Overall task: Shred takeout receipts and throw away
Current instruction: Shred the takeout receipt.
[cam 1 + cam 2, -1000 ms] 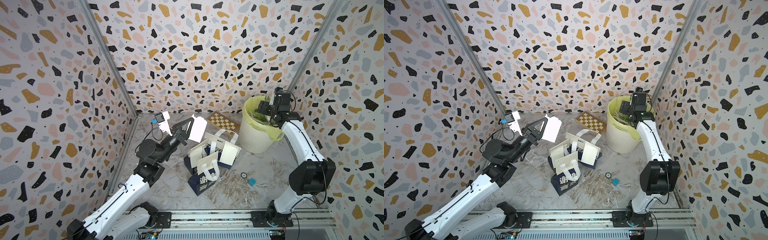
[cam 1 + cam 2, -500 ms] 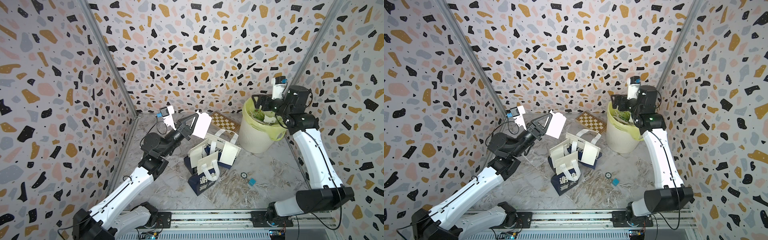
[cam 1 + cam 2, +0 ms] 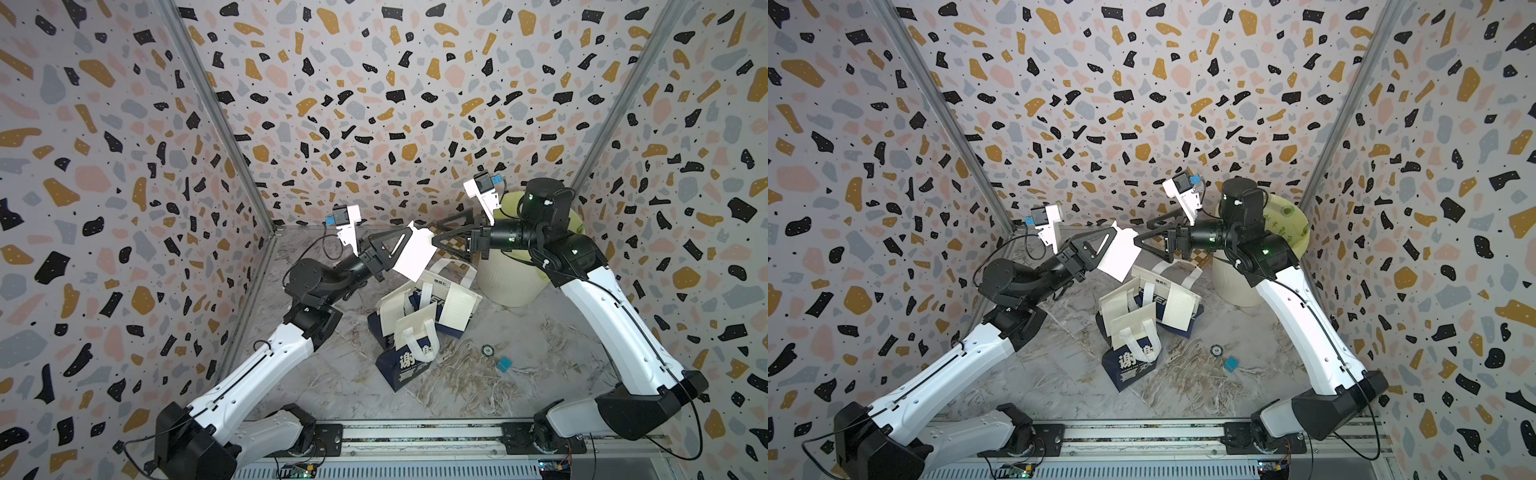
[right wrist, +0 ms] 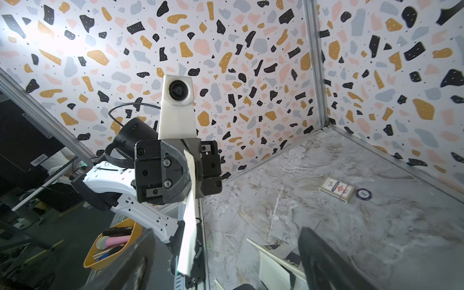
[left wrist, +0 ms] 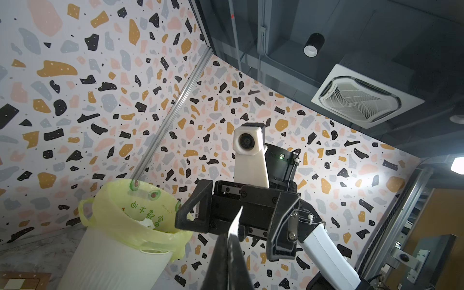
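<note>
Mid-job here, operator: a white scrap or two showed inside the lined bin (image 5: 113,251), so some tearing and dumping looked done. But one takeout receipt (image 3: 415,255) was already partly torn and well up in the air, above the bags and to the left of the bin, so the rest of this slip was yet to be torn and dropped. I couldn't see whether more receipts hid in the bags. Your left arm reached up and forward from its base, wrist angled toward the middle, and the left fingers (image 3: 390,236) were pressed together, pinching the receipt by its near edge; the left wrist view showed the paper edge-on as a thin sliver (image 5: 234,223) rising from that pinch. Your right arm came in from the bin side, forearm roughly level, pointing straight at the left one. The right fingers (image 3: 451,235) were spread wide, tips right at the receipt's free edge, touching or a hair short, I couldn't tell, and nothing was gripped there. My read: close on that edge and pull apart next.
</note>
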`<state>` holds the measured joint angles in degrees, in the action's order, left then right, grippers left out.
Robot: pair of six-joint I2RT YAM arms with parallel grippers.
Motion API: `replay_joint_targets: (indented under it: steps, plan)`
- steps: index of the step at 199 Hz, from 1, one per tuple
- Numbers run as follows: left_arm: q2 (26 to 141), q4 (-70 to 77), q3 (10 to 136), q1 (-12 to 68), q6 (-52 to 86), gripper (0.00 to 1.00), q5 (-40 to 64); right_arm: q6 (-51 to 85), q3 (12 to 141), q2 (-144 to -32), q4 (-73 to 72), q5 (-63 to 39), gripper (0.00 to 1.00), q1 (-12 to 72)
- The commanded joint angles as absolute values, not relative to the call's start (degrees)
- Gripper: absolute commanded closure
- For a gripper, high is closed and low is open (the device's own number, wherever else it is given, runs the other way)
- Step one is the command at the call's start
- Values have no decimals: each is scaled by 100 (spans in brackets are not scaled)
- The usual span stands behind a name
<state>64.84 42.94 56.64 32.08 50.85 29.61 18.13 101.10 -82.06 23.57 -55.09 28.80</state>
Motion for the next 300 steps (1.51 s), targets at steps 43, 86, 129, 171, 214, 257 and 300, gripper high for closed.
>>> replay_joint_targets:
  steps: [43,86,129,171,214,257,300]
  plan:
    - [6519,4711,5791,3237,5079,100,3044,2634,10200,-8258,1674,-5554,41,3268]
    - [6513,4685,5757,3238,5045,100,2957,2742,10142,-8299,1599,-5503,73,3275]
    - [6533,4595,5754,3241,5045,100,2867,2743,10061,-8332,1496,-5757,100,3273]
    - [6256,3506,5904,3239,4262,38,2946,2400,10133,-8295,1787,-5592,100,3279]
    - [6143,2382,6218,3234,3615,45,3438,1825,10341,-8367,2443,-5513,100,3278]
    - [6216,2638,6275,3234,3863,60,3618,1486,10430,-8358,2822,-5424,100,3311]
    - [6258,2768,6206,3235,4072,77,3585,1464,10512,-8393,2835,-5402,100,3367]
